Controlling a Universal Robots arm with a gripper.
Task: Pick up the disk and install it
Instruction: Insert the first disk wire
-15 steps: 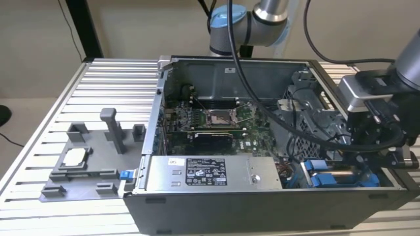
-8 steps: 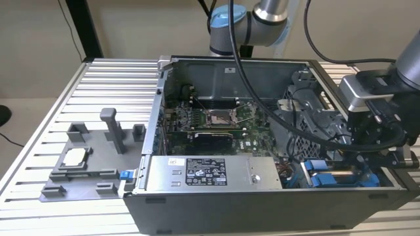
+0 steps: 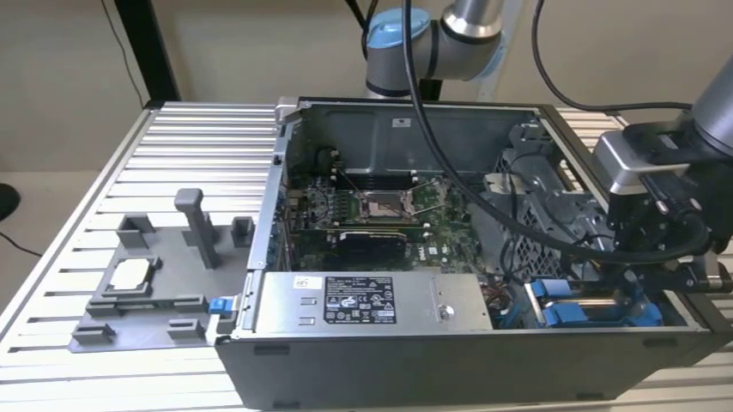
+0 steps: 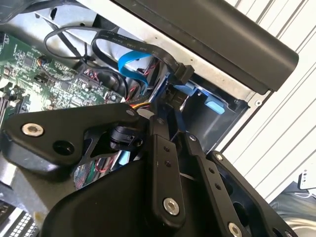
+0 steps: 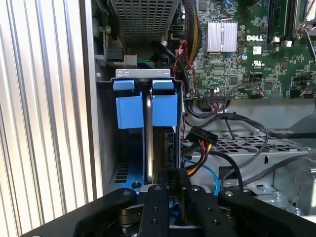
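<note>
Pincer (image 5: 170,180) first: mine is down in the corner of the open computer case (image 3: 458,369), at the drive bay (image 5: 143,73). Whether it is clamped on anything or merely poised there I cannot tell. Straight ahead of it in the first wrist view is the disk (image 5: 164,109), seen on edge. Two blue carrier tabs sit side by side under the bay's metal lip, and a narrow grey strip runs from between them back toward me. From that I judge its long axis lies in line with my reach rather than across it, and that it stands in the bay's slot, very close to me if not touching. Just beside it, a bundle of black, orange and blue cables (image 5: 200,136) crowds the slot on the motherboard (image 5: 247,69) side. Farther out, in the exterior view, the grey power-supply box (image 3: 372,300) lies along the case's near wall. Well apart on the ribbed tabletop (image 3: 172,146) stands a grey fixture (image 3: 160,296) carrying a small silver chip (image 3: 130,273).
</note>
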